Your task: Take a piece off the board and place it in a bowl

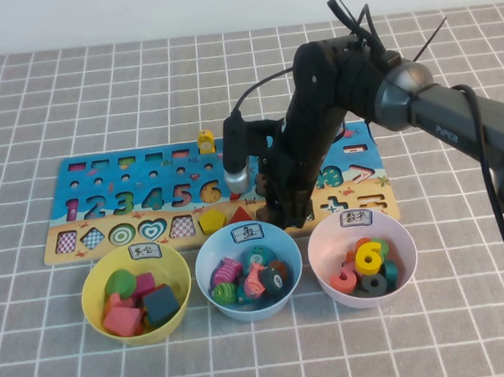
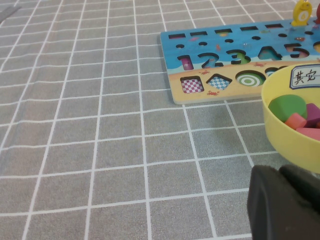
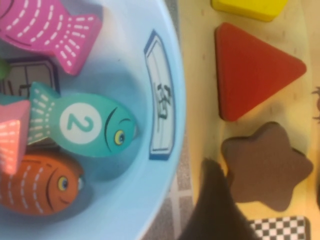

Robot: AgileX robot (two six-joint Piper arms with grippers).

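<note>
The left gripper [image 2: 285, 202] waits beside the yellow bowl [image 1: 172, 268]; its fingers are together. Beyond, the star [image 3: 265, 167] sits on the board [image 1: 59, 248], the right gripper [image 1: 288, 214] just above; its fingers I cannot tell. Grasping seems next.

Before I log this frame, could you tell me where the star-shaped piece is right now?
The star piece sits on the board, in its sandy lower strip beside the red triangle; in the high view the right claw hides it. The left claw rests near the yellow bowl.
</note>
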